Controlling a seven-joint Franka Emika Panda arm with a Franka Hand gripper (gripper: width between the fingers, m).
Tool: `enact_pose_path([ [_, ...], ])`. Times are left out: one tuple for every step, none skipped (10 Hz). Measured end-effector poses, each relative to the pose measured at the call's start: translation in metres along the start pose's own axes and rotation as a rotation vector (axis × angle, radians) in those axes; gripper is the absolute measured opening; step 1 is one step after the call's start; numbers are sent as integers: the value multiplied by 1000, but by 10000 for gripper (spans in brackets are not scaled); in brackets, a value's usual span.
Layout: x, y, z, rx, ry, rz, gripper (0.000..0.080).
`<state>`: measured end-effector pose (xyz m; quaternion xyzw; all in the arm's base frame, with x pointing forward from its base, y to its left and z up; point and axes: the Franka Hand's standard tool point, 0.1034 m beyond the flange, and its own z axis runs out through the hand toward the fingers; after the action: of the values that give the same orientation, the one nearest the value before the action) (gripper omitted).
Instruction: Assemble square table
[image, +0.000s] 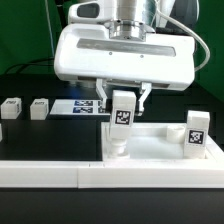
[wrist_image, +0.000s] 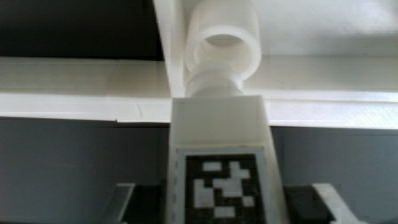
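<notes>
My fingers (image: 146, 97) are closed on an upright leg (image: 122, 118), its foot at the square table (image: 160, 160) corner toward the exterior view's left; seating looks unclear, so any tilt I add could jam it.

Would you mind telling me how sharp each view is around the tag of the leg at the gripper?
Exterior view: fairly sharp, the tag on that leg reads clearly, while the square table washes out. Wrist view: soft throughout, the leg and its tag smeared close to the lens.

Gripper (image: 124, 104) tilted and downward, fingers (image: 146, 98) snug on both sides of an upright white leg (image: 121, 132).
</notes>
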<state>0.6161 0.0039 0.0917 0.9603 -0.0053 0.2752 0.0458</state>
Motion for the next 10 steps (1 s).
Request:
enact_pose_path([
  [0,0,0,0,-1,-1,289],
  [-1,-1,1,0,-2,-2,289],
  [-5,-3,4,0,-3,-6,289],
  [-5,-4,5,0,1,-9,289],
  [-7,-5,6,0,-2,-10,289],
  [-8,-5,7,0,-4,-11,289],
  [-11,-5,9,-1,-8,-13,289],
  [-13,-6,11,-1,-11,-14,289],
  [-13,-7,11,-1,-11,-16,289],
  [-13,-6,12,-2,-9,-16,289],
])
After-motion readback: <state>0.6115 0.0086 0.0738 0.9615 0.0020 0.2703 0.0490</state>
